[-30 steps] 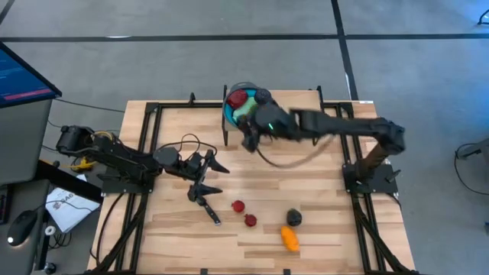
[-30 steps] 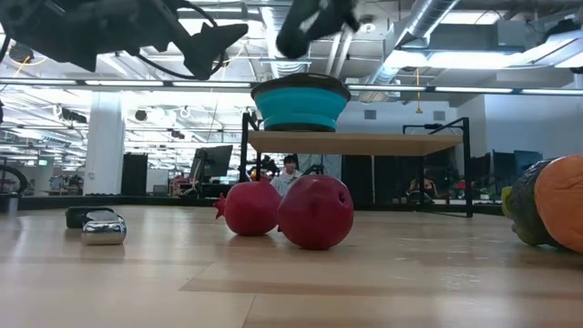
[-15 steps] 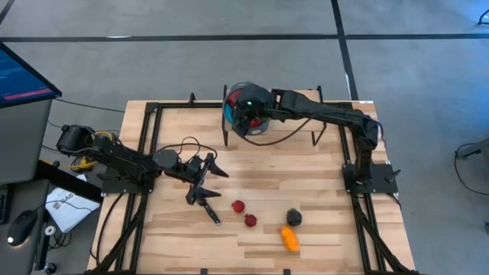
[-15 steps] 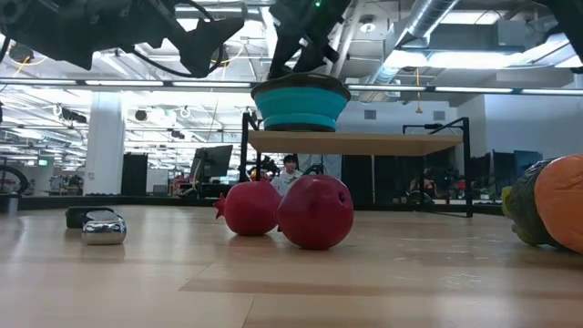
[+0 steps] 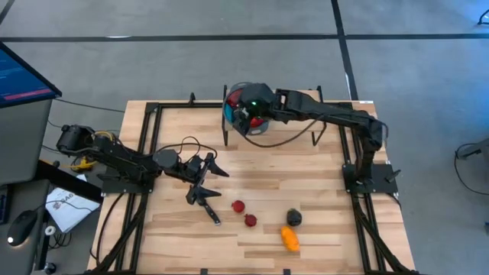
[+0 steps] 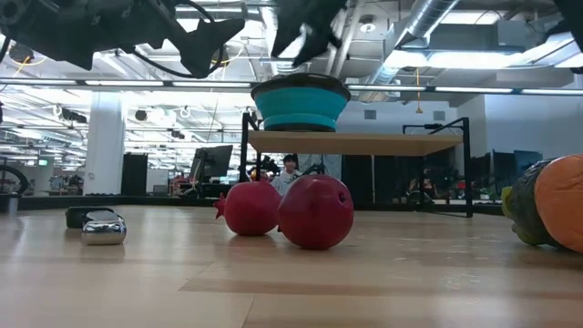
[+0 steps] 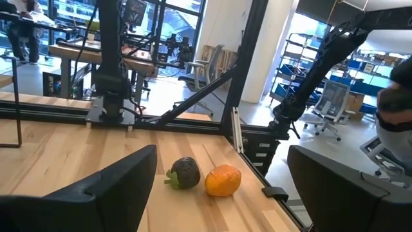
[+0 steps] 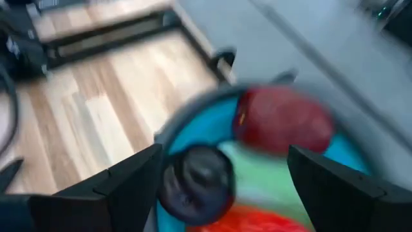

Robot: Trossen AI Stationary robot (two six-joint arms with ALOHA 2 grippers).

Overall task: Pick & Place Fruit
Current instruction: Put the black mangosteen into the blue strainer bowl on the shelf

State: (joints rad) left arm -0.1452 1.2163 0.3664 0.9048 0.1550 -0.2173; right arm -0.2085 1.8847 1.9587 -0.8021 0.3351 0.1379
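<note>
Right claw over teal bowl, knife beside red fruit

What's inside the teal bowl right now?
In the teal bowl the right wrist view shows a dark red fruit, a dark purple-black piece, something pale green and a red-orange piece. The right end effector hangs above, open; anything underneath those pieces is hidden.

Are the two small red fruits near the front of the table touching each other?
Apart. The high view shows bare wood between the two small red fruits; in the low view they only overlap by line of sight.
</note>
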